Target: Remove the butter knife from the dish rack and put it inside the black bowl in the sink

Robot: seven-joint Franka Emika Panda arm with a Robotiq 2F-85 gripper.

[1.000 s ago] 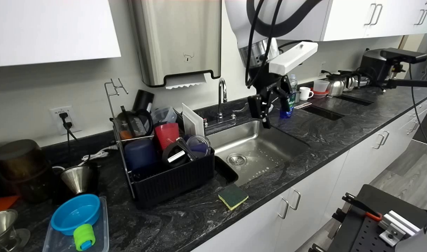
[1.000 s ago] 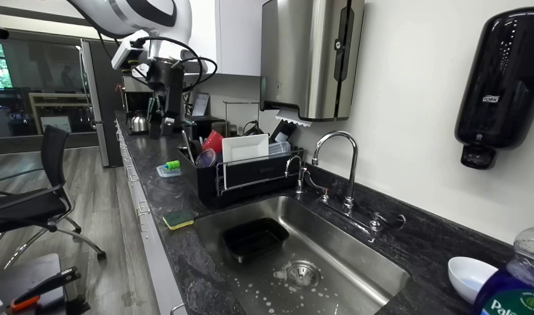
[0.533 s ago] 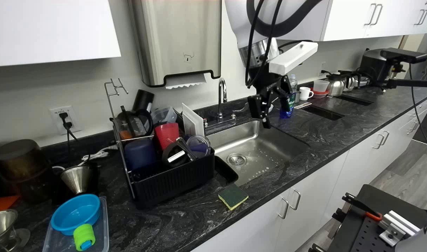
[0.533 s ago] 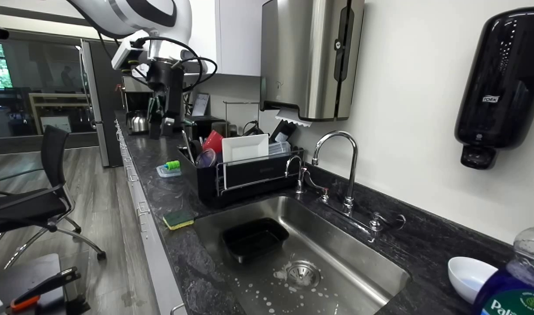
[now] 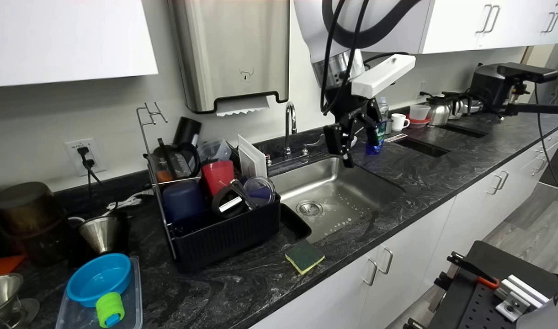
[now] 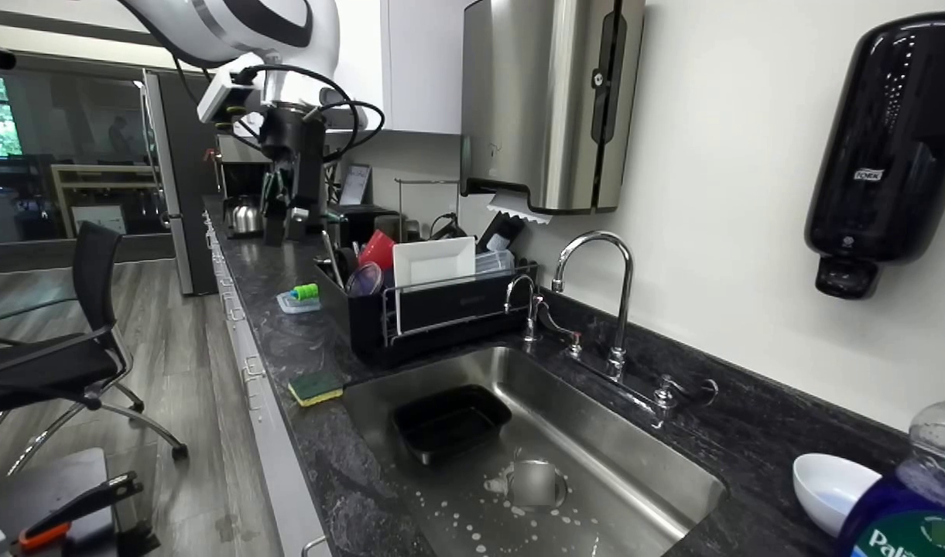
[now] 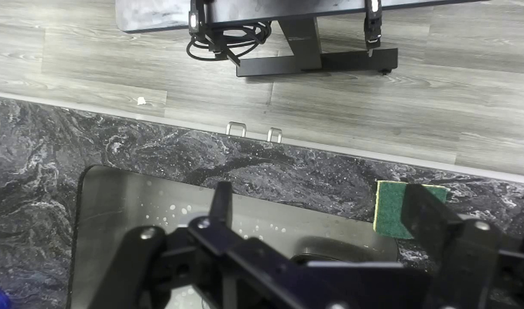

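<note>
In an exterior view, the black plastic dish rack (image 5: 228, 238) holds a slim silver utensil (image 5: 243, 194), butter knife or not I cannot tell, well apart from the black gripper (image 5: 358, 150). In an exterior view, the black rectangular bowl (image 6: 450, 424) lies in the steel sink (image 6: 600, 464). In the wrist view, the fingers (image 7: 221, 206) stand wide apart.

My arm (image 5: 311, 32) angles down from above; below my wrist (image 5: 338, 69) my gripper (image 7: 318, 195) hangs, its two fingers (image 7: 222, 201) pointing downward and spread wide apart.

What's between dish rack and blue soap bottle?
In an exterior view: the sink holding the black bowl, the tall faucet on its wall side, and a white bowl beside the bottle.
</note>
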